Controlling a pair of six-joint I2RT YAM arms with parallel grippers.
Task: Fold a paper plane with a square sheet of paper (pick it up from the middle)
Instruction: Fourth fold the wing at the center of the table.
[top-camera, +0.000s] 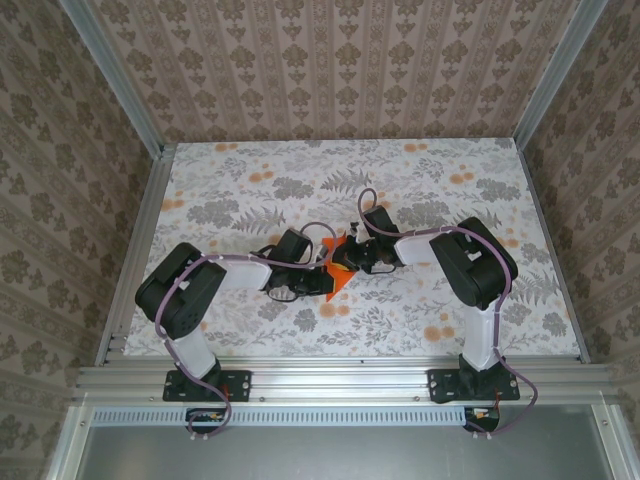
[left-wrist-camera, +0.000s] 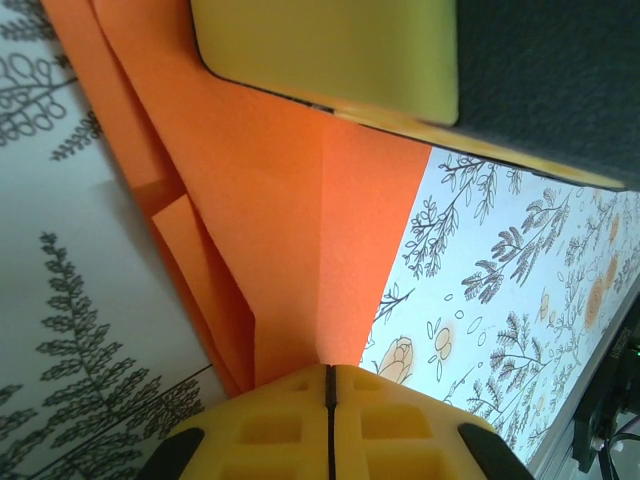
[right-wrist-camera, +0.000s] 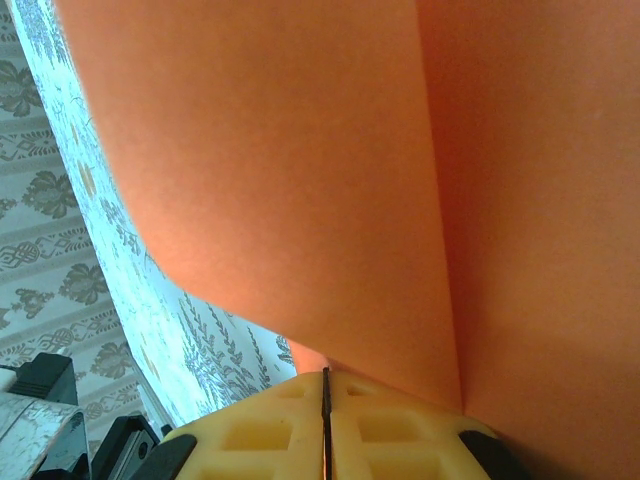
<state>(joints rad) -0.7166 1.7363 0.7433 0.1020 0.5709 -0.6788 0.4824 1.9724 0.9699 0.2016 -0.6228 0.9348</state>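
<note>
Floral surface, centre: orange paper sheet mostly hidden under both wrists from above. Left claw and right claw each closed on its edge (creased, layered flaps; outline cut off close up).

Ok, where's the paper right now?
Top view: the paper is at the middle of the table, pinched from either side by the left gripper and right gripper.
</note>
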